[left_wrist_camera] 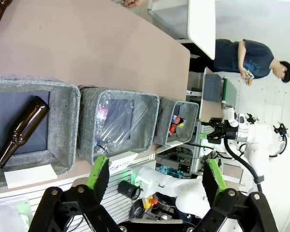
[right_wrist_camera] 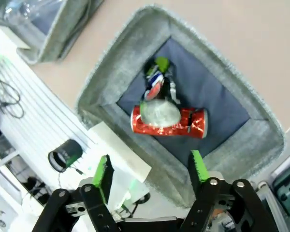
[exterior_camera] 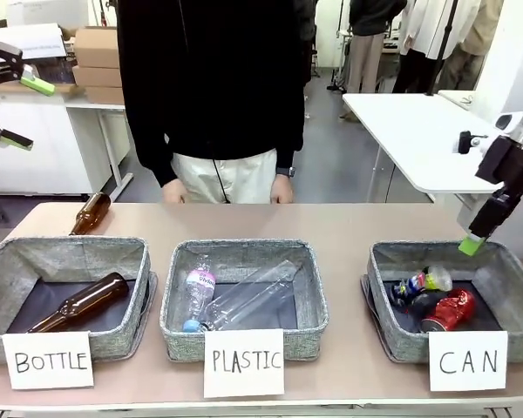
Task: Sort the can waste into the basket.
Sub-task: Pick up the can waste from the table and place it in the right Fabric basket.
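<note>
Hovering above the basket (right_wrist_camera: 111, 63) marked CAN, my right claw (right_wrist_camera: 150, 176) hangs spread and empty, since the red can (right_wrist_camera: 183, 123) and the dark blue can (right_wrist_camera: 157, 84) lie together on its lining. My left claw (left_wrist_camera: 157, 181), also spread, waits high, clear of the table (exterior_camera: 331, 222).

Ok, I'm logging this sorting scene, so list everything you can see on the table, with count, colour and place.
Baskets: three, grey; BOTTLE, PLASTIC, CAN, in a row.
Cards: three, white, one fronting each basket.
Glass bottles: two, brown; one in BOTTLE basket, one on the table behind it.
Plastic bottles: clear, in PLASTIC basket; count unclear.
Cans: two in CAN basket; red, dark blue.
Table: one, tan.
Person: hands at far edge.
Left tool: open, raised.
Right tool: open, above CAN basket.
</note>
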You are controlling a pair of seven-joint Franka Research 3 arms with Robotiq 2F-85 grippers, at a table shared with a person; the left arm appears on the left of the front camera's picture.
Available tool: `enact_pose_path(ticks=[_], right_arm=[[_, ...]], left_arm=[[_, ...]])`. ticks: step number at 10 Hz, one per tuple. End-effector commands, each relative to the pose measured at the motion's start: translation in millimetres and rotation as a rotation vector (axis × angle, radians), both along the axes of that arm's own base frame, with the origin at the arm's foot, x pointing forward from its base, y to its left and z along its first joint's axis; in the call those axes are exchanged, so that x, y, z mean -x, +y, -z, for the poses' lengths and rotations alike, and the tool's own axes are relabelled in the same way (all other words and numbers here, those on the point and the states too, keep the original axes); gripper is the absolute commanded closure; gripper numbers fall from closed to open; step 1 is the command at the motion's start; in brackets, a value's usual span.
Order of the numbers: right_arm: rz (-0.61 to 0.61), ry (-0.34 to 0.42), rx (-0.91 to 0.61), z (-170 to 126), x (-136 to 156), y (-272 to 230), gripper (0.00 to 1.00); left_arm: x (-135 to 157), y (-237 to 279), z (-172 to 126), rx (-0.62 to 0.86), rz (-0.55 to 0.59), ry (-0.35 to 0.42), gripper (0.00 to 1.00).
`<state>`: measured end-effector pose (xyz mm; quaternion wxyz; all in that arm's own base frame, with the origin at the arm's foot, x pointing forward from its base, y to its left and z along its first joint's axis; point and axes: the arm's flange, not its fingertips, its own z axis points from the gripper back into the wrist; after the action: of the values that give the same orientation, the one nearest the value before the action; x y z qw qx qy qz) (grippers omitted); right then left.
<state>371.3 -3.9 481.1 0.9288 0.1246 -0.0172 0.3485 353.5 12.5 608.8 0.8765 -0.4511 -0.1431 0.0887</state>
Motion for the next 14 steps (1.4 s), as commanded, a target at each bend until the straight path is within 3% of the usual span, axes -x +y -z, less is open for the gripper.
enact_pose_path(ticks=[1,6,7,8,9,10,11,12,13,14], right_arm=[[-0.021,0.003,0.010,-3.0,-1.6,-2.5,0.00],[-0.019,-0.023,-0.038,-8.0,-6.9,-2.0,0.00],[-0.008,-0.063,-0.212,-17.0,-8.0,-2.8,0.00],[0.224,-0.037,-0.639,-40.0,-16.7,1.5,0.00],[0.162,0.082,-1.013,-51.8,-21.9,-2.4,0.00],[0.145,0.134,-1.315,-48.7,-35.3,-10.7,0.00],[0.228,0.192,-1.455,-37.5,-55.0,-17.2,0.00],[0.411,0.178,-1.492,-27.5,-73.1,-12.6,0.00],[0.124,0.051,-0.702,-55.9,-27.3,-7.2,0.00],[0.124,0.051,-0.702,-55.9,-27.3,-7.2,0.00]], left_arm=[[1.1,1.9,-1.1,-0.006,0.000,0.007,0.00],[1.1,1.9,-1.1,-0.006,0.000,0.007,0.00],[1.1,1.9,-1.1,-0.006,0.000,0.007,0.00],[1.1,1.9,-1.1,-0.006,0.000,0.007,0.00],[1.1,1.9,-1.1,-0.006,0.000,0.007,0.00],[1.1,1.9,-1.1,-0.006,0.000,0.007,0.00],[1.1,1.9,-1.1,-0.006,0.000,0.007,0.00],[1.1,1.9,-1.1,-0.006,0.000,0.007,0.00],[1.1,1.9,-1.1,-0.006,0.000,0.007,0.00],[1.1,1.9,-1.1,-0.006,0.000,0.007,0.00]])
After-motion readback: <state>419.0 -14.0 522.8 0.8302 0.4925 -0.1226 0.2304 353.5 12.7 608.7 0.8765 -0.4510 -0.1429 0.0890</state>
